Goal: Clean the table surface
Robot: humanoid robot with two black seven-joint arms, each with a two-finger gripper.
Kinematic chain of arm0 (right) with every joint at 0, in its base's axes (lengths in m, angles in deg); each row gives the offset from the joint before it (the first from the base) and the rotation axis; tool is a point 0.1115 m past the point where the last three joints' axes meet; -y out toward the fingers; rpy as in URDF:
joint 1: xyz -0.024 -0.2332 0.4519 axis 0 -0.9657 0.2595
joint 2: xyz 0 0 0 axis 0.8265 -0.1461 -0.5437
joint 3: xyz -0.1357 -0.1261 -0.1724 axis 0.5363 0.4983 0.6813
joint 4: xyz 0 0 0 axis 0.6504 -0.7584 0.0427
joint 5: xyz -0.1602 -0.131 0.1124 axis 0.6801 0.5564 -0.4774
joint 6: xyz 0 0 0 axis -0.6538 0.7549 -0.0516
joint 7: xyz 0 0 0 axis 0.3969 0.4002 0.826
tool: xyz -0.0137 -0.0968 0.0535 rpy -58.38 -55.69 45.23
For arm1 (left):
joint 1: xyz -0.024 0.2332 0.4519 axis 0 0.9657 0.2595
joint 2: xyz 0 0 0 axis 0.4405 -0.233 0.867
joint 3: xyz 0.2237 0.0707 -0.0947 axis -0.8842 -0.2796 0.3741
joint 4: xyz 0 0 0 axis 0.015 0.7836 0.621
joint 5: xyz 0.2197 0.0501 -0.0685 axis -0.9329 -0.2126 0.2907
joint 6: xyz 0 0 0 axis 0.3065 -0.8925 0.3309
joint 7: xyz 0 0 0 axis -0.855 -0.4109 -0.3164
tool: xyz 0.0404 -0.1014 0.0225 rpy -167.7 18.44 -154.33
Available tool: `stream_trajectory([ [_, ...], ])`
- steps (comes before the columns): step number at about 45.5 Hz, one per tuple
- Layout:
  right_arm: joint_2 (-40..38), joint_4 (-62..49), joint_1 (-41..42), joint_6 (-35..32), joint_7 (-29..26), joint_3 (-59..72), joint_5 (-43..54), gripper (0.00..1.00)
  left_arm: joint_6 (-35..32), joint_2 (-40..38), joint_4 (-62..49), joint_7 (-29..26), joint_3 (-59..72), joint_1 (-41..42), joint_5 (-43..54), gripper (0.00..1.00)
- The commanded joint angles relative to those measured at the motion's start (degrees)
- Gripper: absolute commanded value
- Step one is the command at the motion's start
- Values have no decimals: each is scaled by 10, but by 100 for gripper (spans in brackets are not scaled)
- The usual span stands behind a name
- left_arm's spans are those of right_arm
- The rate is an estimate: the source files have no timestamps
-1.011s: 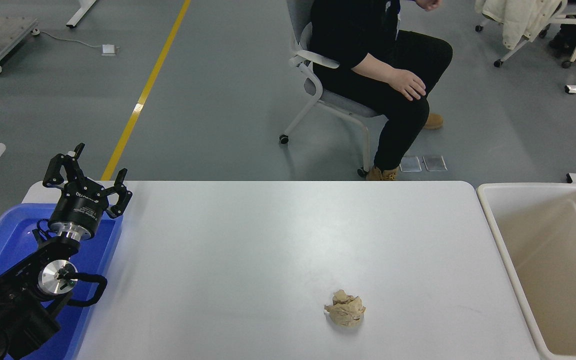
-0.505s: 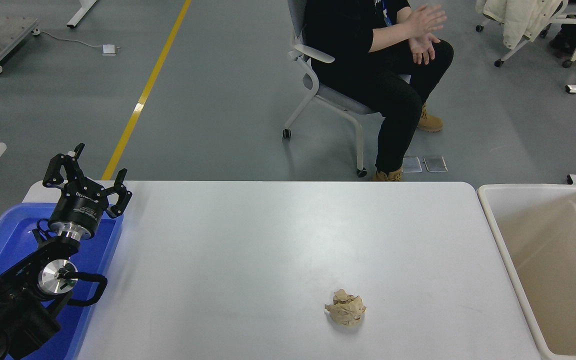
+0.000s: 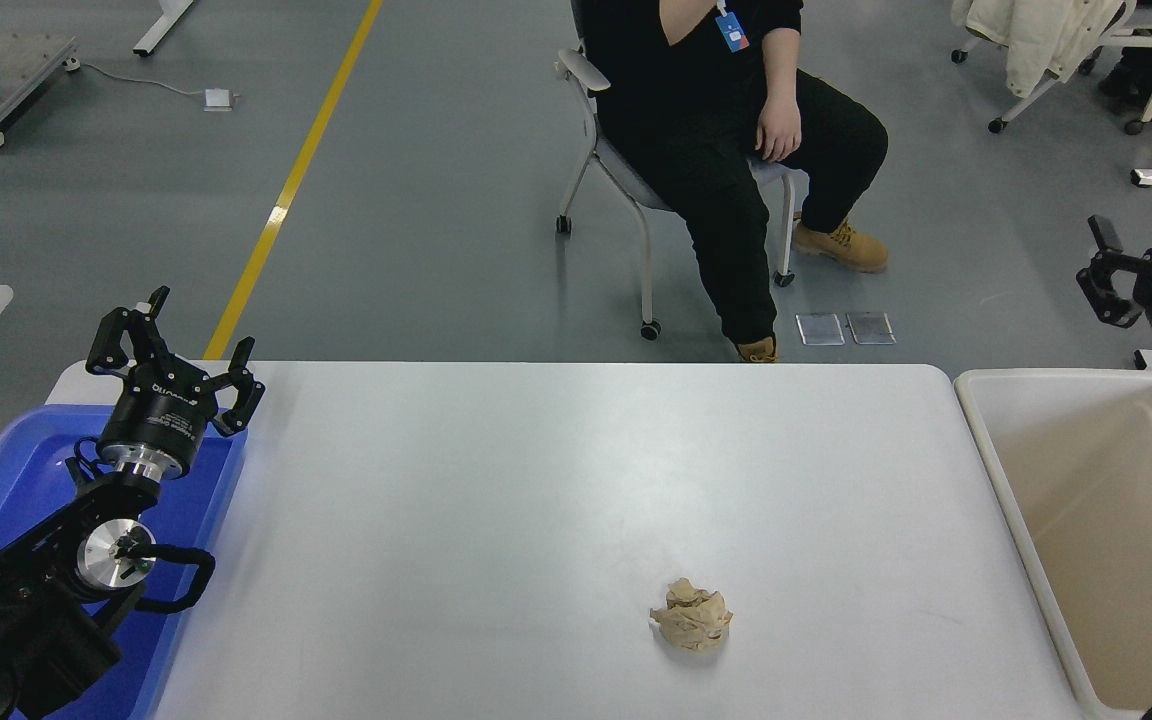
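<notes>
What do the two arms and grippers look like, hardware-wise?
Both are black. The left gripper has chunky linkage jaws on a round black body with pale lettering, then a silver wrist ring, a silver disc on the joint below and a looped black cable. The right gripper is cut off by the picture's edge: the same black jaws, a cylindrical body and a black cable loop beneath.

Right end effector (image 3: 1151, 270) cut by the right picture edge; only part of its fingers shows, grip state unclear. Left arm's lower links run off the bottom left corner and hide much of the blue tray (image 3: 6, 470). Beige bin (image 3: 996, 470) cropped at right and bottom. Counter (image 3: 536, 480) near edge out of frame. Seated person (image 3: 726, 110) cut off above the chest. Badge print too small to read.
</notes>
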Motion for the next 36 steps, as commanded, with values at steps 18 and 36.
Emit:
stream_trajectory([
  [18, 57, -2, -55, -1, 62, 43, 1, 99, 0, -1, 0, 0, 0, 0, 0, 100],
  [36, 64, -10, -58, 0, 67, 78, 1, 99, 0, 0, 0, 0, 0, 0, 0, 100],
])
